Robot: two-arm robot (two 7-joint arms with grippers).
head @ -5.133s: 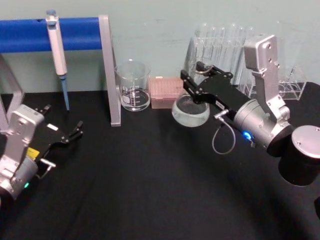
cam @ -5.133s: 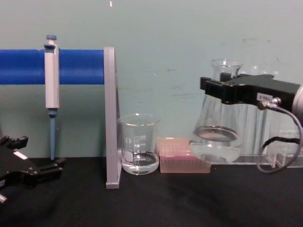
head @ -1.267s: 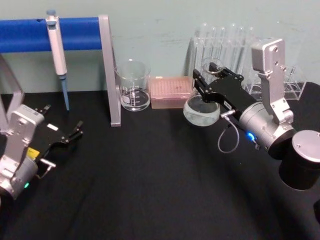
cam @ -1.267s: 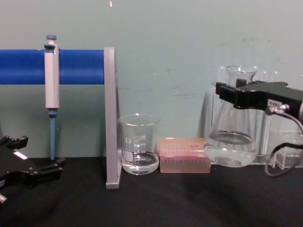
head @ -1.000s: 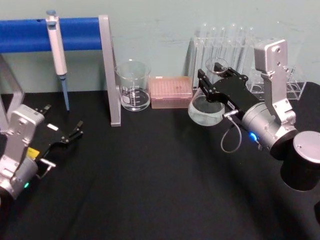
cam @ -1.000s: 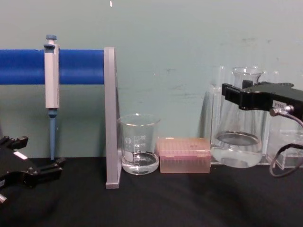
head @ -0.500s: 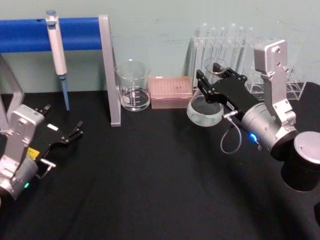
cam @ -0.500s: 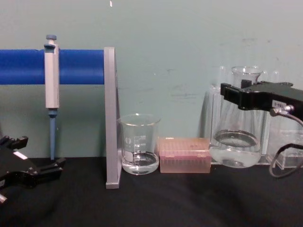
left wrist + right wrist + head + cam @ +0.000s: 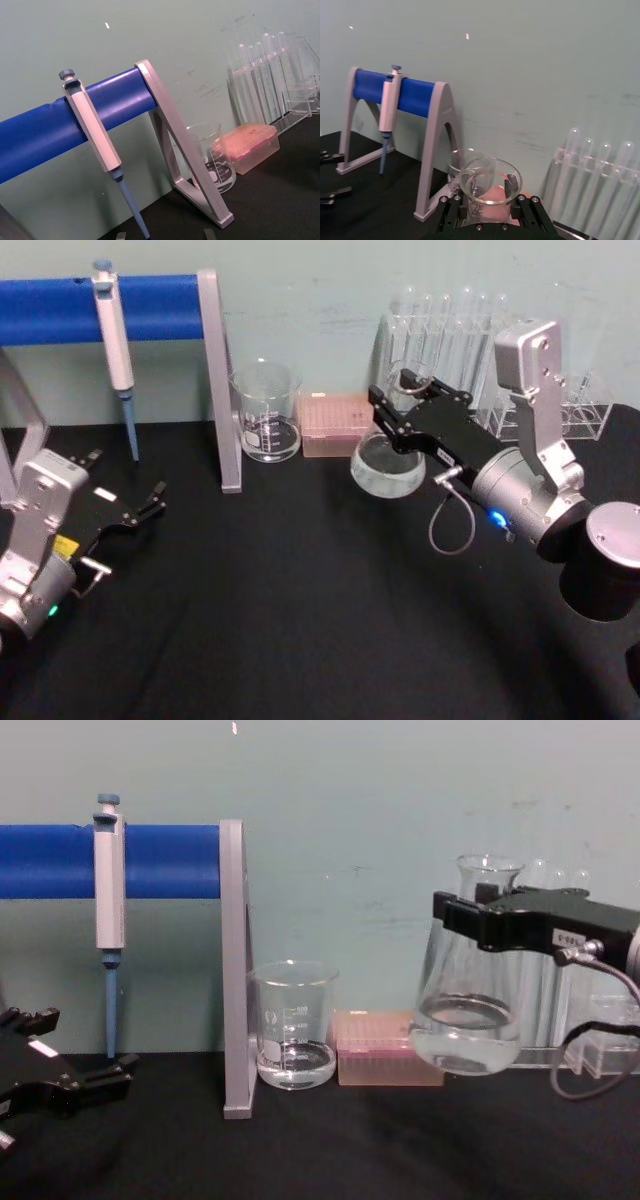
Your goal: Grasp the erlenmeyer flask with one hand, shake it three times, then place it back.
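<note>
The right end effector (image 9: 487, 917) pinched the neck of the erlenmeyer flask (image 9: 468, 1020), its black fingers pressed against the glass just under the flared rim. The flask hung right of centre in the chest frame, slightly tilted, its base clear of the table (image 9: 330, 1150), with clear liquid pooled inside. It hung near the pink box (image 9: 370, 1050) and the test tube rack (image 9: 447, 328). The left end effector (image 9: 152, 502) sat low at the left edge, fingers spread.
</note>
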